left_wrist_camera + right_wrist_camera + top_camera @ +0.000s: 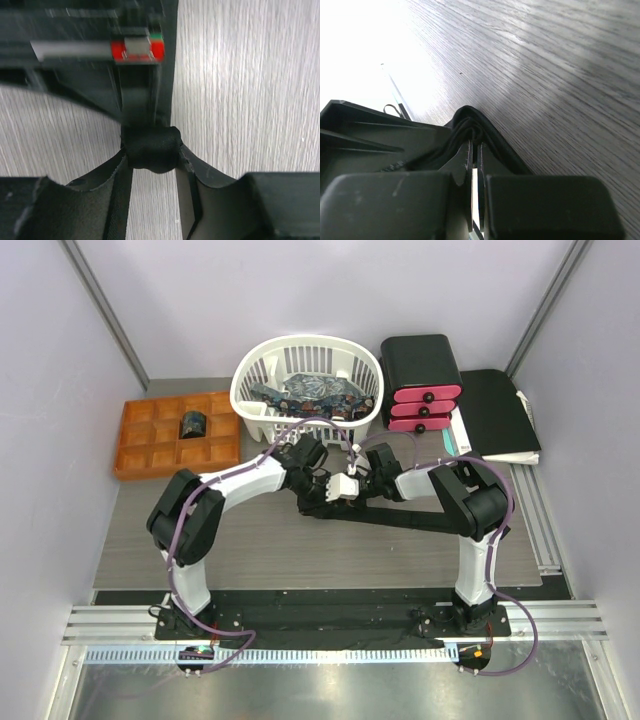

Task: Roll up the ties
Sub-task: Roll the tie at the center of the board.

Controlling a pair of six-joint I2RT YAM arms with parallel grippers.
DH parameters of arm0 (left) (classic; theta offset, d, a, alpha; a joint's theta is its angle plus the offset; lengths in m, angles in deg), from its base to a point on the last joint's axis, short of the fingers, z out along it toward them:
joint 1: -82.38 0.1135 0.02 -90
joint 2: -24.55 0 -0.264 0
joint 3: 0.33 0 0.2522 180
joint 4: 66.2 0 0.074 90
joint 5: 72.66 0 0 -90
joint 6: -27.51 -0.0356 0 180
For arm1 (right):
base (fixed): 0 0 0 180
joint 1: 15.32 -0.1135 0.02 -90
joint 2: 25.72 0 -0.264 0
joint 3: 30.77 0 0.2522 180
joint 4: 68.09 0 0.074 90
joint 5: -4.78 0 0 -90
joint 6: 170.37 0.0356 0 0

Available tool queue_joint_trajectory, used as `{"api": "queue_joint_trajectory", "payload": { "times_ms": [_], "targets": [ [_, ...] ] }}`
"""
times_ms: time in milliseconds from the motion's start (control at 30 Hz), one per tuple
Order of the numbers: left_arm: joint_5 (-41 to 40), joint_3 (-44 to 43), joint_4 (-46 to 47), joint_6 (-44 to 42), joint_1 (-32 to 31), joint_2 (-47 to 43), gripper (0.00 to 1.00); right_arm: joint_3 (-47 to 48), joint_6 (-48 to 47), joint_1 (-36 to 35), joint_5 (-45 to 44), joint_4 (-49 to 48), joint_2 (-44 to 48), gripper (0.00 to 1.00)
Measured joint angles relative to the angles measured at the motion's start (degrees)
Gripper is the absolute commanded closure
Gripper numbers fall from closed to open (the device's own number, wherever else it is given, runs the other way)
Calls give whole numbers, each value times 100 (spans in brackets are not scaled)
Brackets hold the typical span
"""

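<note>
A plain black tie point(390, 520) lies stretched on the table in front of the arms, its left end wound into a small coil. In the left wrist view my left gripper point(152, 152) is part open around that coil point(152, 145), and the flat strip point(142, 100) runs away from it. My right gripper point(474, 145) is shut on folds of the same black fabric point(470, 125). In the top view the left gripper point(325, 483) and right gripper point(358, 483) meet at the table's middle. One rolled black tie point(191, 425) sits in the orange tray point(140, 450). Patterned blue ties point(315, 395) lie in the white basket point(250, 390).
The black box with pink drawers point(422, 390) stands at the back right, and a flat black folder point(497, 410) lies beside it on white papers. The basket stands just behind the grippers. The orange tray has several compartments.
</note>
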State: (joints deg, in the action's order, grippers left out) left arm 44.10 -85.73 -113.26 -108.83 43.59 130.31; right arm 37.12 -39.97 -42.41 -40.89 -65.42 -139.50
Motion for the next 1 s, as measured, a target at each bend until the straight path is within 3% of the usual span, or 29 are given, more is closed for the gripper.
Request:
{"api": "queue_joint_trajectory", "payload": {
  "times_ms": [367,600,1000],
  "targets": [
    [-153,-264,4,208,-70,387,68,-15,44,22,59,-52,0,99],
    [-446,-625,-273,271,-229,634,69,-155,297,122,133,-203,31,82],
    [-608,-1672,-938,343,-490,1368,70,-584,501,658,125,186,586,76]
  ]
}}
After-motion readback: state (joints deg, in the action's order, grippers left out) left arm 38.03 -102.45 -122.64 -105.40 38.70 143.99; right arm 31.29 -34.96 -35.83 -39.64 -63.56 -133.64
